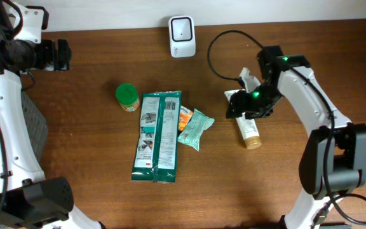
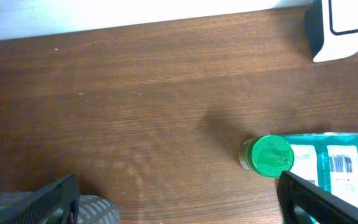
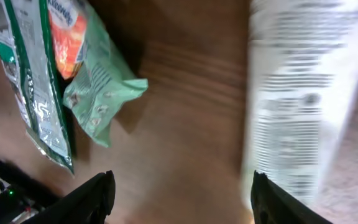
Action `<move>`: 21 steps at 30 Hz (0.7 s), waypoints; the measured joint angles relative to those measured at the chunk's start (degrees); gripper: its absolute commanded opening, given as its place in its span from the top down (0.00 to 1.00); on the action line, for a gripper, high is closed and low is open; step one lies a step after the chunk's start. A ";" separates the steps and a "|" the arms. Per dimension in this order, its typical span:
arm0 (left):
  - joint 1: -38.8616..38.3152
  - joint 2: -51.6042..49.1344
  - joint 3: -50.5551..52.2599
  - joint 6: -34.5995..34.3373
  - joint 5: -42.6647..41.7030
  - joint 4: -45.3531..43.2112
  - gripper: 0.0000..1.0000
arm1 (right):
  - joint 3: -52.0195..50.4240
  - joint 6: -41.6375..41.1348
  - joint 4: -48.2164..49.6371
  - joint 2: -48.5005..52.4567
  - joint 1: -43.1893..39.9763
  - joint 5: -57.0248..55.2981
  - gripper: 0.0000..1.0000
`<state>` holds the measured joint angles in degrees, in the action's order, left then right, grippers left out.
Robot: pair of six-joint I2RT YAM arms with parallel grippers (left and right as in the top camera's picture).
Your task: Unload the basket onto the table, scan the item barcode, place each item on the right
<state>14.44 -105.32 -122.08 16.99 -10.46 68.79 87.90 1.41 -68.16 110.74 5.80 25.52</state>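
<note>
A white tube (image 1: 249, 130) with a tan cap lies on the wooden table under my right arm. In the right wrist view the tube (image 3: 303, 93) is blurred, its printed side up, beside and beyond the right finger. My right gripper (image 1: 236, 105) (image 3: 182, 193) is open and only bare table shows between its fingers. The white barcode scanner (image 1: 182, 28) stands at the back edge; its corner (image 2: 340, 28) shows in the left wrist view. My left gripper (image 1: 62, 55) (image 2: 179, 199) hangs wide open and empty at the far left.
A green-lidded jar (image 1: 127, 97) (image 2: 267, 155), a long teal package (image 1: 159, 135) (image 3: 33, 93), an orange packet (image 1: 184, 117) and a mint-green packet (image 1: 197, 127) (image 3: 101, 87) lie mid-table. A black cable (image 1: 218, 51) loops near the right arm.
</note>
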 measured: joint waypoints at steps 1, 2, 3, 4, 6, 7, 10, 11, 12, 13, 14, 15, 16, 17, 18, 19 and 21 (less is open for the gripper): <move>0.00 -0.02 0.00 0.00 0.00 0.02 0.01 | -0.15 -0.90 0.02 0.00 1.16 -0.07 0.34; 0.00 -0.02 0.00 0.00 0.00 0.02 0.01 | -0.57 -1.51 0.13 0.00 1.90 -0.24 0.35; 0.00 0.00 0.00 0.00 0.00 0.02 0.01 | -1.49 -2.62 0.39 0.00 2.73 -0.90 0.36; 0.00 0.00 0.00 0.00 0.00 0.02 0.01 | -2.47 -3.19 0.68 0.00 3.26 -1.31 0.40; 0.00 0.00 0.00 0.00 0.00 0.00 0.01 | -4.94 -4.81 1.99 0.00 4.28 -2.16 0.46; 0.00 0.00 0.00 0.00 0.00 0.02 0.01 | -6.19 -5.70 3.21 0.00 4.76 -2.56 0.48; 0.00 0.00 0.00 0.00 0.00 0.04 0.01 | -9.14 -8.33 5.75 0.00 5.75 -4.13 0.51; 0.00 0.00 0.00 0.00 0.00 0.00 0.01 | -9.86 -9.35 6.16 0.00 5.97 -5.35 0.51; 0.00 0.00 0.00 0.00 0.00 0.02 0.01 | -10.82 -10.51 6.49 0.00 6.21 -7.45 0.51; 0.00 -0.02 0.00 0.00 0.00 0.00 0.01 | -11.67 -11.76 6.54 0.00 6.29 -9.31 0.51; 0.00 0.00 0.00 0.00 0.00 0.02 0.01 | -12.37 -12.76 6.25 0.00 6.32 -11.08 0.51; 0.00 -0.02 0.00 0.00 0.02 0.00 0.01 | -12.94 -13.42 5.97 0.00 6.29 -12.76 0.51; 0.00 0.00 0.00 0.00 0.00 0.02 0.01 | -13.64 -15.13 5.14 0.00 6.10 -16.39 0.51; 0.00 0.00 0.00 0.00 0.00 0.02 0.01 | -14.08 -16.22 4.68 0.00 5.92 -18.91 0.51; 0.00 -0.02 0.00 0.00 0.00 0.00 0.01 | -14.47 -17.29 4.52 0.00 5.22 -21.33 0.51; 0.00 0.00 0.00 0.00 0.00 0.02 0.01 | -14.71 -18.03 4.79 0.00 4.07 -23.45 0.51; 0.00 -0.02 0.00 0.00 0.00 0.00 0.01 | -14.80 -19.06 7.19 0.00 0.24 -26.25 0.51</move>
<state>14.44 -105.34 -122.08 16.99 -10.46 68.79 73.10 -17.65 -60.97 110.74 6.04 -0.73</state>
